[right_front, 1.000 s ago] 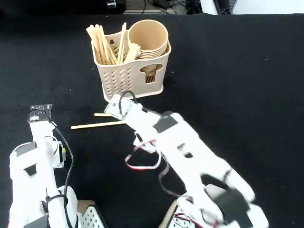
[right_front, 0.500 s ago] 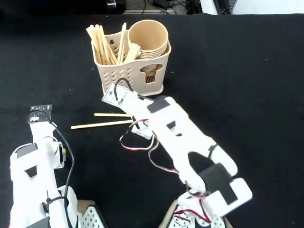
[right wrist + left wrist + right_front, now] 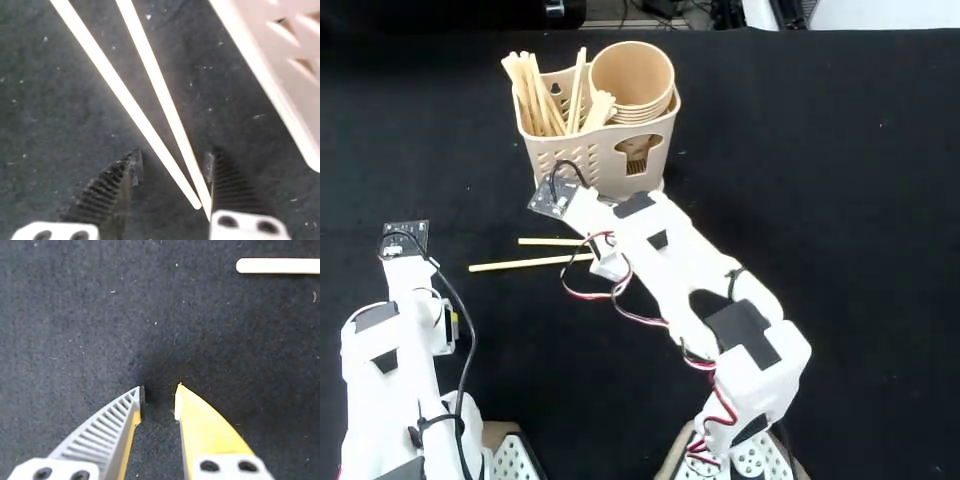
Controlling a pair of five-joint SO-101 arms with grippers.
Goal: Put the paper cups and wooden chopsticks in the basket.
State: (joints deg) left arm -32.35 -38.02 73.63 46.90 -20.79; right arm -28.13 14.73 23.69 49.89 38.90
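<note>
My right gripper (image 3: 172, 160) has pushed toward 11 o'clock. Spread, it now straddles two pale wooden chopsticks (image 3: 163, 100), which I judge ready to pinch for the beige plastic basket (image 3: 590, 160).

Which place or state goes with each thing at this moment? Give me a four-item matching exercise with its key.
Things:
1. paper cups
2. two loose chopsticks
3. left hand
4. right hand

Places or states:
A. open, straddling the ends of the loose chopsticks
B. lying flat on the table, outside the basket
C. stacked inside the basket
D. slightly open over bare table, holding nothing

Pairs: 1-C, 2-B, 3-D, 4-A.
</note>
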